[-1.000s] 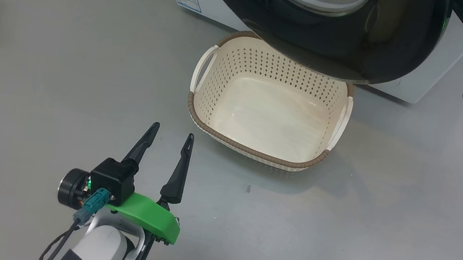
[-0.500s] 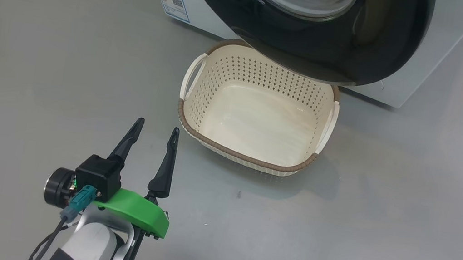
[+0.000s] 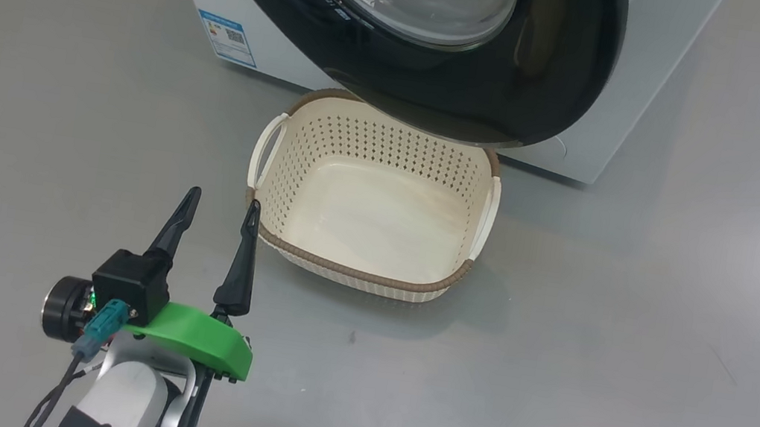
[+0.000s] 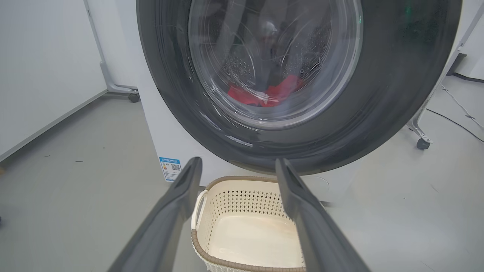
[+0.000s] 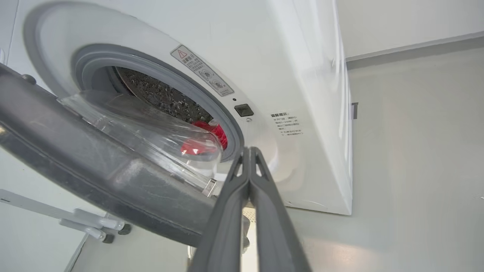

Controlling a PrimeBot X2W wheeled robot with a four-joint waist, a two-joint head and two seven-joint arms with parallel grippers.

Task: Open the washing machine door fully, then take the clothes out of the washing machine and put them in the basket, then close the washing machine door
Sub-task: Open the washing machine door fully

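Observation:
The washing machine point(image 3: 642, 72) stands at the top of the head view. Its glossy black door point(image 3: 543, 80) hangs partly open over the far rim of the cream basket point(image 3: 342, 266), which sits hollow on the floor. Red clothes point(image 4: 264, 94) lie in the drum behind the door's glass point(image 4: 272, 64). My left gripper point(image 3: 223, 199) is open just left of the basket's near corner, holding nothing. In the right wrist view my right gripper point(image 5: 249, 150) is shut on nothing. Its tips point toward the gap between the door's edge point(image 5: 94, 170) and the machine's front point(image 5: 302, 94), with red clothes point(image 5: 206, 138) beyond.
Grey floor point(image 3: 556, 345) spreads around the basket. A blue label point(image 3: 227, 38) marks the machine's lower corner. Frame legs on casters stand behind the machine on both sides point(image 4: 421, 143) point(image 4: 132, 97), and a cable point(image 4: 453, 121) lies on the floor at the right.
The head camera has moved, so the machine and basket sit lower and further left, the left gripper only further left, and more of the door's glass shows. The right arm now appears a little lower at the right edge.

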